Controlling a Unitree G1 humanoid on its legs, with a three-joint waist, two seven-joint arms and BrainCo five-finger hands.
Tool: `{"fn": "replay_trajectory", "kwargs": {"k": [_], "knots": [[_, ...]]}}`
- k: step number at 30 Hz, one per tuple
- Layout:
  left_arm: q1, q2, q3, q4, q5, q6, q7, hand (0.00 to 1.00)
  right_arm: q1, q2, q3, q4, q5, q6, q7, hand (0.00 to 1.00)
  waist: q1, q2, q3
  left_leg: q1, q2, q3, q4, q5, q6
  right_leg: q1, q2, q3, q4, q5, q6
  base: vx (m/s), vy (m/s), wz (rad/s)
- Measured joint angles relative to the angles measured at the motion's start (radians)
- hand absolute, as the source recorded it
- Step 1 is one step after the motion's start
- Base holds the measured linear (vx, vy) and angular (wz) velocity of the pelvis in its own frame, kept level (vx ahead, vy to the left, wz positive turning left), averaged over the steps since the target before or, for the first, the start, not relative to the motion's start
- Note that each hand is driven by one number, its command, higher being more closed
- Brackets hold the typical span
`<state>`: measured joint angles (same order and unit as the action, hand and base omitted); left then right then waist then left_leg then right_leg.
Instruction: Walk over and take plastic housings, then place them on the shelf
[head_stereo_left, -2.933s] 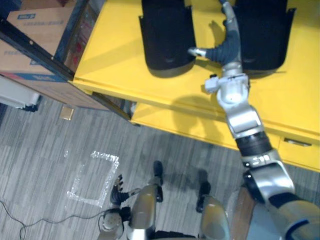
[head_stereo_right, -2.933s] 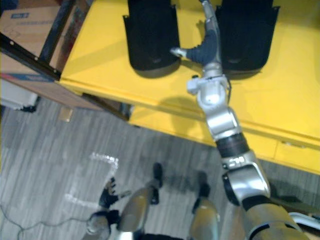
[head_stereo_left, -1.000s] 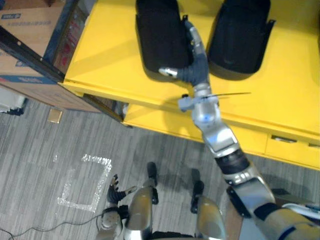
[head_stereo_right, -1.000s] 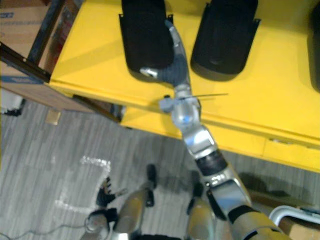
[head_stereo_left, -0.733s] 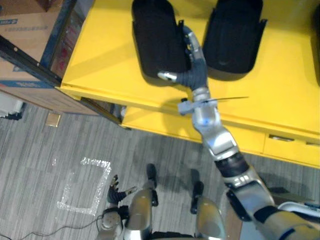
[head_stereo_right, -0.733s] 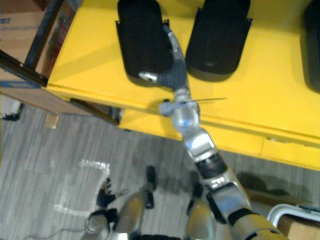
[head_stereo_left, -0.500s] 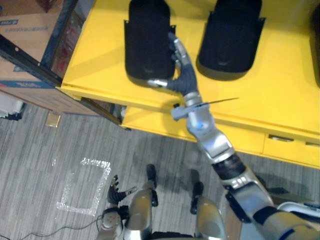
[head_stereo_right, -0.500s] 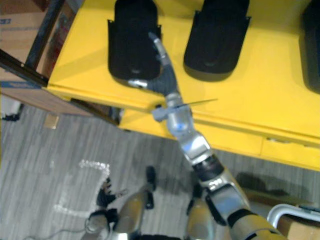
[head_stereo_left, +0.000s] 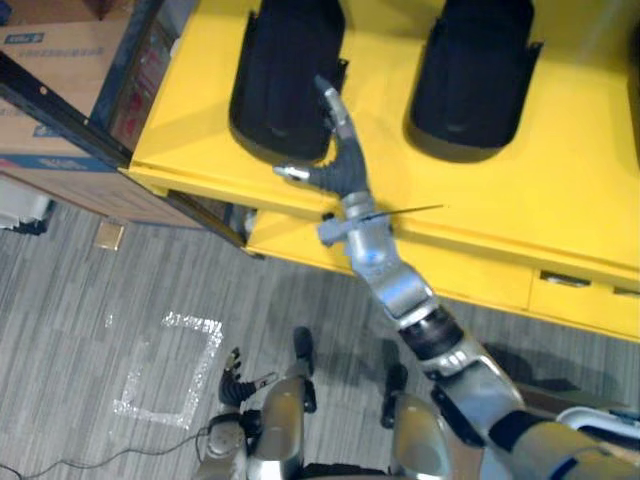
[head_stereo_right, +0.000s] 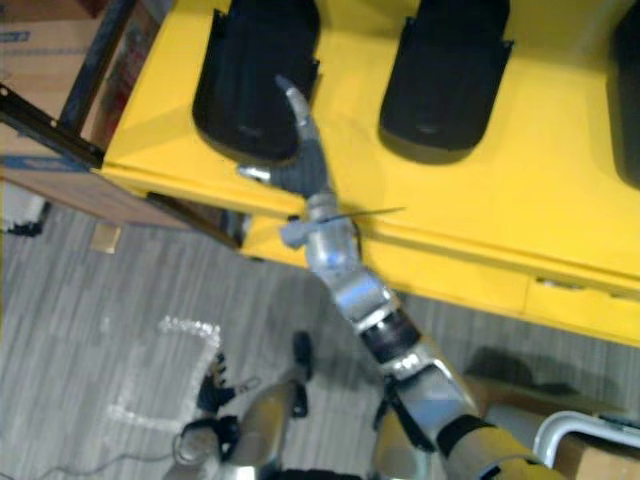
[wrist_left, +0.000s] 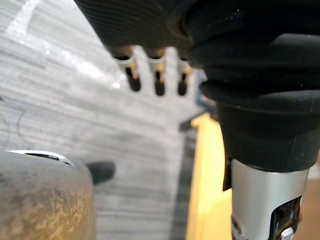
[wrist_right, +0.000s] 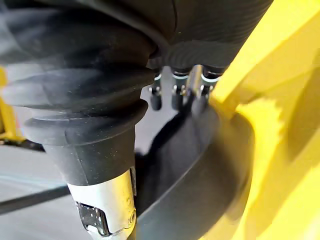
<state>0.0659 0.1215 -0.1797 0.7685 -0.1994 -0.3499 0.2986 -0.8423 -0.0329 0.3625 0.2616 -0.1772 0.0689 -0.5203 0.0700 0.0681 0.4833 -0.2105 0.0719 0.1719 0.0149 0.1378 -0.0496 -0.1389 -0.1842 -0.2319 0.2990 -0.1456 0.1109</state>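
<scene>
floor (head_stereo_left: 80, 280): grey, tape square (head_stereo_left: 195, 322); yellow cabinet (head_stereo_left: 560, 200); cardboard box (head_stereo_left: 70, 70)

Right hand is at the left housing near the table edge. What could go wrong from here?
1. The right hand is open, fingers along one side of the left housing; a wide shell may slip from a one-sided hold.
2. That housing sits near the front edge of the yellow table; a nudge could tip it onto the floor. The left hand hangs low, too far to help.

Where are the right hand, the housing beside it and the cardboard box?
Right hand (head_stereo_left: 343, 166), left eye view, palm cover.
Housing (head_stereo_left: 283, 70), left eye view, black middle.
Box (head_stereo_left: 70, 62), left eye view, brown side.
</scene>
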Motion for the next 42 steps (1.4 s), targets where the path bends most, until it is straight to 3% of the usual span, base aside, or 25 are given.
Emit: {"fn": "replay_trajectory", "kwargs": {"k": [2, 7, 10, 16, 18, 23, 25, 28, 30, 31, 37, 42], "knots": [[0.000, 0.000, 0.000, 0.002, 0.000, -0.004, 0.000, 0.00, 0.000, -0.007, -0.050, 0.007, -0.031, -0.023, -0.036, 0.00, -0.001, 0.000, 0.000, 0.001, -0.003, -0.003, -0.010, 0.008, 0.000, -0.002, -0.003, -0.006, 0.003, 0.000, 0.000, -0.01, 0.014, 0.09], [-0.001, -0.001, 0.002, 0.026, 0.002, -0.044, -0.004, 0.00, 0.000, -0.048, -0.092, -0.066, -0.164, -0.160, -0.070, 0.00, -0.007, 0.000, 0.000, 0.006, -0.007, -0.001, -0.011, 0.010, 0.002, 0.000, -0.006, -0.003, 0.004, 0.001, 0.002, 0.01, 0.001, -0.02], [-0.001, -0.003, 0.004, 0.039, 0.006, -0.058, -0.013, 0.00, 0.000, -0.051, -0.052, -0.204, -0.206, -0.178, -0.040, 0.00, -0.014, 0.000, 0.000, 0.022, -0.005, 0.005, -0.011, 0.010, 0.002, 0.011, -0.004, 0.007, 0.001, 0.001, 0.002, 0.03, -0.009, -0.08], [-0.001, -0.003, 0.009, 0.047, 0.022, -0.061, -0.025, 0.00, 0.007, -0.062, 0.025, -0.320, -0.150, -0.172, 0.074, 0.00, -0.027, -0.001, 0.001, 0.041, -0.002, 0.007, -0.028, 0.012, 0.000, 0.025, 0.001, 0.009, -0.014, 0.001, 0.002, 0.01, -0.002, -0.01], [-0.001, -0.003, 0.009, 0.047, 0.021, -0.060, -0.026, 0.00, 0.014, -0.064, 0.054, -0.341, -0.097, -0.146, 0.117, 0.00, -0.026, -0.003, 0.001, 0.049, -0.001, 0.008, -0.034, 0.012, -0.001, 0.031, 0.002, 0.010, -0.015, 0.001, 0.002, 0.02, -0.005, -0.02], [0.003, 0.003, 0.007, 0.046, 0.021, -0.056, -0.030, 0.00, 0.050, -0.063, 0.112, -0.371, -0.033, -0.051, 0.170, 0.00, -0.025, -0.019, -0.007, 0.072, 0.002, 0.029, -0.045, 0.014, -0.004, 0.040, 0.005, 0.023, -0.016, 0.001, 0.002, 0.04, -0.011, -0.11], [0.004, 0.009, 0.001, 0.045, 0.021, -0.054, -0.028, 0.00, 0.077, -0.064, 0.120, -0.370, -0.030, 0.017, 0.162, 0.00, -0.030, -0.022, -0.009, 0.073, 0.003, 0.031, -0.045, 0.014, -0.004, 0.040, 0.006, 0.026, -0.016, 0.001, 0.002, 0.02, -0.002, -0.03], [0.005, 0.009, 0.000, 0.045, 0.021, -0.052, -0.025, 0.00, 0.098, -0.065, 0.112, -0.323, 0.012, 0.055, 0.128, 0.00, -0.030, -0.022, -0.009, 0.080, 0.003, 0.034, -0.049, 0.014, -0.004, 0.042, 0.006, 0.029, -0.015, 0.001, 0.002, 0.01, 0.001, -0.03], [0.005, 0.008, 0.000, 0.045, 0.020, -0.044, -0.023, 0.00, 0.114, -0.065, 0.083, -0.274, 0.055, 0.052, 0.125, 0.00, -0.030, -0.023, -0.009, 0.100, 0.002, 0.036, -0.068, 0.016, -0.007, 0.053, 0.007, 0.032, -0.017, 0.001, 0.002, 0.01, 0.004, -0.04], [0.017, 0.025, 0.000, 0.079, 0.019, -0.028, -0.022, 0.00, 0.236, -0.080, 0.050, -0.259, 0.163, -0.055, 0.130, 0.00, -0.040, -0.068, -0.076, 0.138, 0.002, 0.036, -0.095, 0.024, -0.013, 0.088, 0.012, 0.025, -0.048, 0.000, 0.002, 0.00, 0.000, 0.00], [0.017, 0.025, 0.002, 0.072, 0.018, -0.018, -0.022, 0.00, 0.249, -0.092, 0.032, -0.261, 0.164, -0.067, 0.136, 0.00, -0.041, -0.068, -0.076, 0.134, 0.002, 0.040, -0.094, 0.024, -0.013, 0.079, 0.013, 0.035, -0.048, 0.000, 0.002, 0.00, 0.000, -0.02], [0.017, 0.022, 0.045, 0.049, 0.000, 0.033, -0.007, 0.00, 0.308, -0.169, -0.169, -0.278, 0.246, -0.094, 0.210, 0.00, -0.055, -0.067, -0.074, 0.074, 0.009, 0.058, -0.095, 0.030, -0.006, 0.027, 0.024, 0.052, -0.072, 0.036, 0.005, 0.01, 0.006, -0.07]]}}
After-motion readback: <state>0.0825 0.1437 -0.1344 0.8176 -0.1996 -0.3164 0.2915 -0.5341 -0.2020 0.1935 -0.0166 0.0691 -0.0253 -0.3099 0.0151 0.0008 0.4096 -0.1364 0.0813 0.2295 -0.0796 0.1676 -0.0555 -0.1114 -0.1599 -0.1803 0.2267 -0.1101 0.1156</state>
